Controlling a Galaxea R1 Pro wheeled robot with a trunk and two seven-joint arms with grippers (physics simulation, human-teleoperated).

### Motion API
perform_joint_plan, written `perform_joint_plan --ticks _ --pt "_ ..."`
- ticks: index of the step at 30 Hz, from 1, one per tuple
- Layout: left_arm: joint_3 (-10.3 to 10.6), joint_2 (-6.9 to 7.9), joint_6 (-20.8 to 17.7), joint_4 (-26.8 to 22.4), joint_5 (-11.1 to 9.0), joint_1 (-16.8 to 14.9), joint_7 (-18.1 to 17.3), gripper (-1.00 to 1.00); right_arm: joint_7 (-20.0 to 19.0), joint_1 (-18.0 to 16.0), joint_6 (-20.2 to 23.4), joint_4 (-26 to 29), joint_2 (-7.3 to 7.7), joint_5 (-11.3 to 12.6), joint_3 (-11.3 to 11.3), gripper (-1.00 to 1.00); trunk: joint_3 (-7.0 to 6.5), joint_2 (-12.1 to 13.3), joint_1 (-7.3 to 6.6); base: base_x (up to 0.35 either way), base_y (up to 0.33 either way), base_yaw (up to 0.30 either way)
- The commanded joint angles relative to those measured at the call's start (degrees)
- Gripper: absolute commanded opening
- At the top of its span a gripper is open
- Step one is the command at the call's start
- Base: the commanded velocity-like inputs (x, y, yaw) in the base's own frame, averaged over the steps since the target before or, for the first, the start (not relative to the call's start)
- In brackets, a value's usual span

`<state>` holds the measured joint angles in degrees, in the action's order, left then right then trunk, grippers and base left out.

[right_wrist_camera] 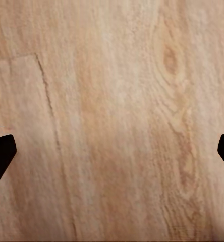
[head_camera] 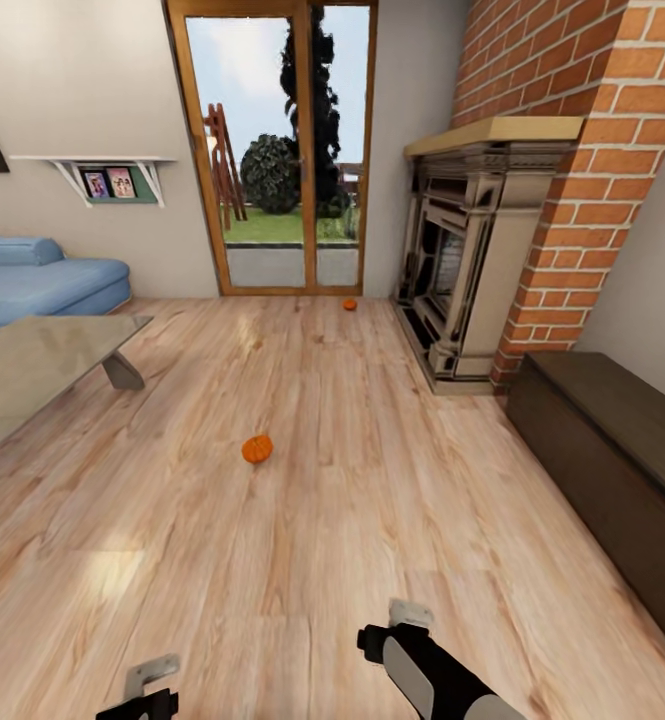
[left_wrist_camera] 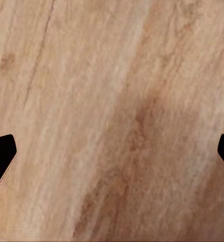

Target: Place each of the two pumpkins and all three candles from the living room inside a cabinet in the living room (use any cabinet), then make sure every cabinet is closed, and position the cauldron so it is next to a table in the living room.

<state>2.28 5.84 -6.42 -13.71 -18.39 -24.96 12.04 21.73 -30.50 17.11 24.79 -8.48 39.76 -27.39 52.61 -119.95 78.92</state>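
**Orange pumpkins left on the open floor**

Orange marks both pumpkins: the near pumpkin (head_camera: 257, 449) is seen at centre frame on the wood floor (head_camera: 302, 560), the far pumpkin (head_camera: 350, 304) by the glass door. The cabinet (head_camera: 612, 470) is set along the right edge, drawers closed. The left gripper (left_wrist_camera: 112, 151) and right gripper (right_wrist_camera: 112, 151) are spread wide, nothing held. A round pumpkin could be nudged and rolled away by a hurried grasp.

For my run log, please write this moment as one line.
pumpkins: near and far, both on floor | cabinet: shut, at right | left hand: open, empty | right hand: open, empty
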Motion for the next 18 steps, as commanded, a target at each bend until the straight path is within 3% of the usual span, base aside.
perform_joint_plan --ticks 1,18 --pt "0.0 -0.01 0.0 0.0 0.0 0.0 0.0 1.00 0.0 0.0 0.1 0.0 -0.13 0.0 0.0 1.00 0.00 0.0 0.00 0.301 0.103 0.000" --pt "0.0 -0.10 0.0 0.0 0.0 0.0 0.0 1.00 0.0 0.0 0.0 0.0 -0.17 -0.1 0.0 1.00 0.00 0.0 0.00 0.301 0.088 0.000"
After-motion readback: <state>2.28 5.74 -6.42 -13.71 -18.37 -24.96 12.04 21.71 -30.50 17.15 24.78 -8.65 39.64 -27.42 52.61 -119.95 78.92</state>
